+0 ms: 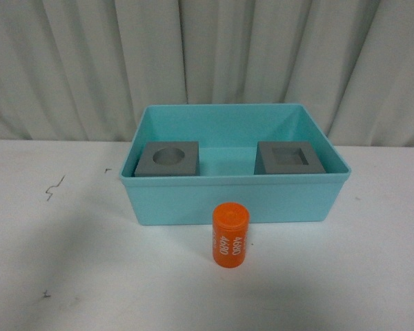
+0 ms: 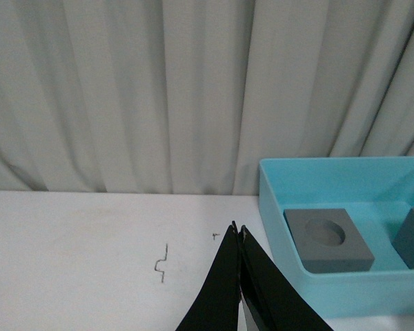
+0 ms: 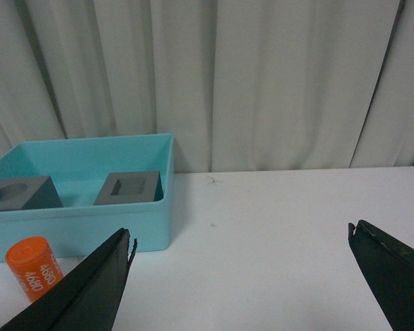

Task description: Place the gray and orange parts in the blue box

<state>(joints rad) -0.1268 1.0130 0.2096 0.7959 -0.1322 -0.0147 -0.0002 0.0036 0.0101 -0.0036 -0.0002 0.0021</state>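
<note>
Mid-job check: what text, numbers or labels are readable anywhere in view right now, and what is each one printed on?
"4680": white numerals on the side of the orange cylinder, running along its length.
"4680": a second identical line right beside the first, on the same cylinder.
No readable text shows on the two gray cubes or on the blue box.

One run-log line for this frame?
round-recess cube: in box | square-recess cube: in box | cylinder: upright on table before box | left pincer: shut, empty | right pincer: open, empty
</note>
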